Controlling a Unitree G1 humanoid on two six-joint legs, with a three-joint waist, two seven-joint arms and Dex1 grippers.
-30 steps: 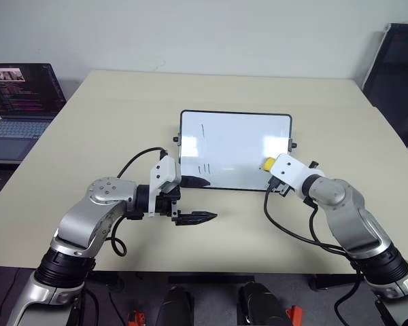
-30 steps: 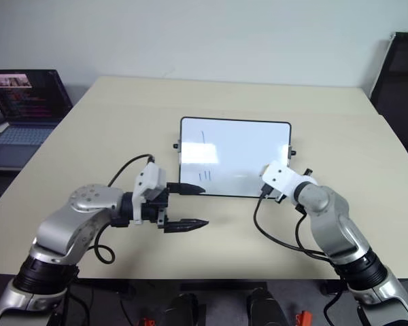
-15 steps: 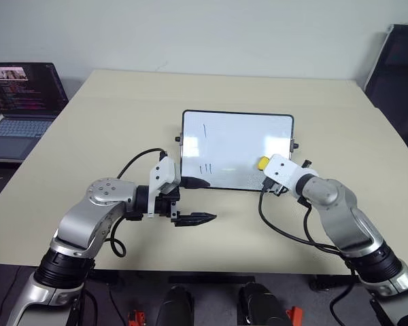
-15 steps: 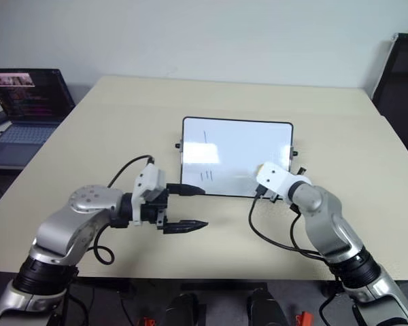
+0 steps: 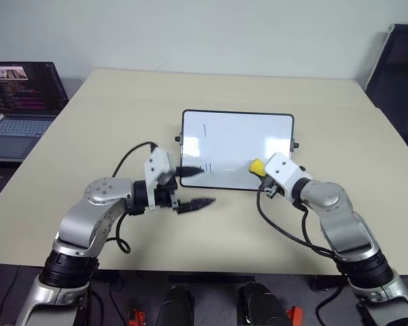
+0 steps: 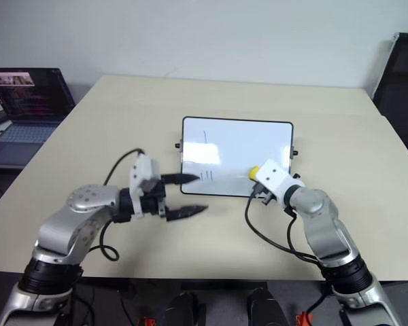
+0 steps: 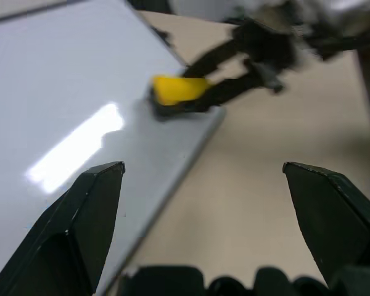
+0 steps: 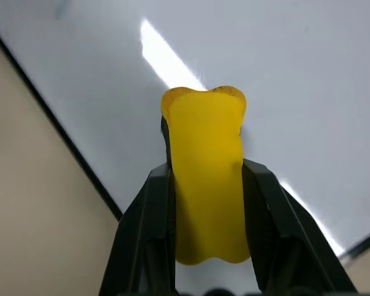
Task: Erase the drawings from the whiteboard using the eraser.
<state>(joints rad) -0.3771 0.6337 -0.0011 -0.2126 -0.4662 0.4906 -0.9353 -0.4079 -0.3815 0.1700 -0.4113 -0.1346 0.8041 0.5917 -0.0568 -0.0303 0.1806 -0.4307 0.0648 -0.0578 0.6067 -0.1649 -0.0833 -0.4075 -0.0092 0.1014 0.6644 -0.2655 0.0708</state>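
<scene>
Matte beige tabletop (image 5: 109,136), glossy rounded whiteboard (image 5: 236,139), yellow oblong eraser (image 5: 256,166).

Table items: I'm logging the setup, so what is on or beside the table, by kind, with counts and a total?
Whiteboard: 1
Yellow eraser, held in the right tool: 1
Laptop, beside the table: 1
Pen marks on the whiteboard: 2 groups, a single stroke and tally lines
Total: 3 objects, plus 2 groups of marks
</scene>
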